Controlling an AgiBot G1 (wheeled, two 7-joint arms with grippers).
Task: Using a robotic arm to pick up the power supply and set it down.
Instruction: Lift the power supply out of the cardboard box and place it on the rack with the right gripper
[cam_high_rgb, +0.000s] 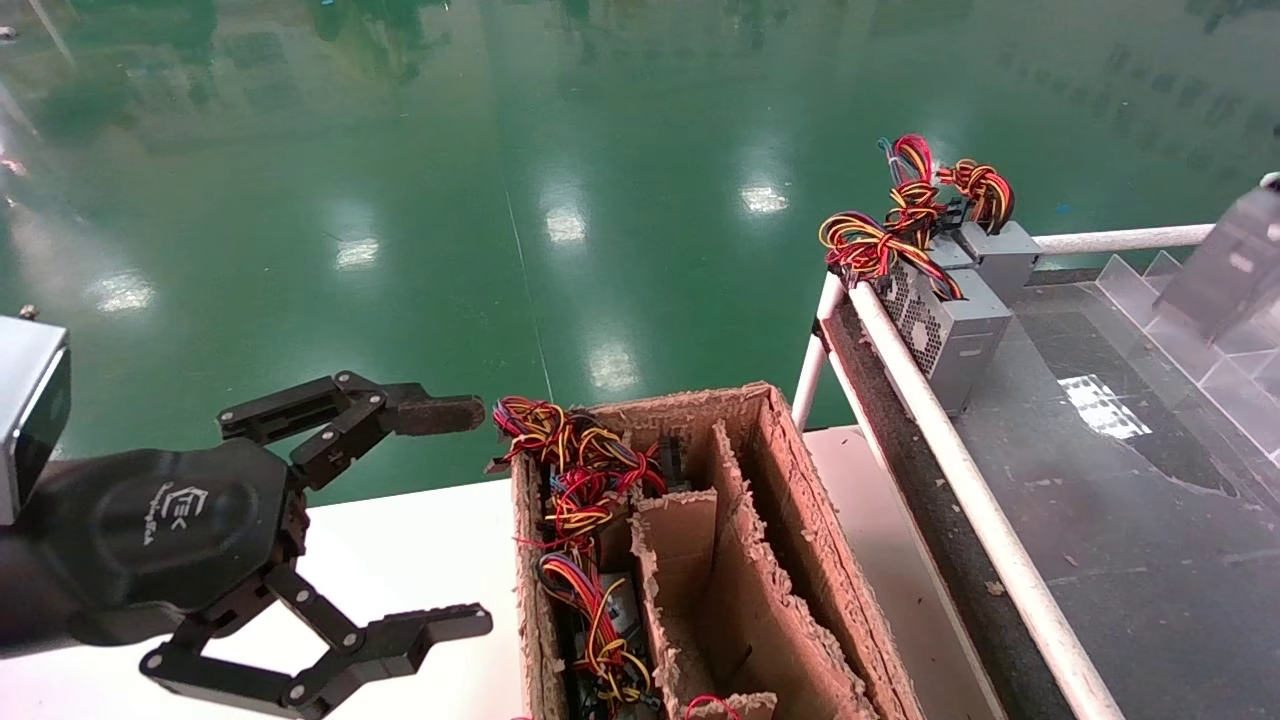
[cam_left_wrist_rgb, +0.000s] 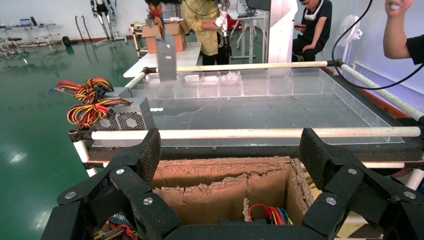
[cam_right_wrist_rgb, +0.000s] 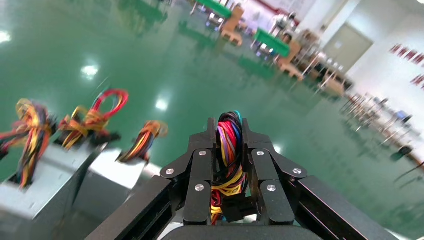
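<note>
I am carrying the power supply (cam_right_wrist_rgb: 230, 150) in my right pincer (cam_right_wrist_rgb: 230, 165), clenched on its wire end over the worktop (cam_high_rgb: 1100, 540) at two o'clock to set it beside the other units (cam_high_rgb: 950, 320), while my left pincer (cam_high_rgb: 440, 520) is hovering released at eight o'clock.

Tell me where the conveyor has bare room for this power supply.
Bare belt lies between the white rail and the clear dividers. It is crowded at the far corner, where three supplies stand. The right pincer grips its supply's wires.

Floor (cam_high_rgb: 400, 150): shiny green, with bright light spots.
Worktop (cam_high_rgb: 420, 550): white.
Far tables (cam_right_wrist_rgb: 272, 42): green tops.
</note>
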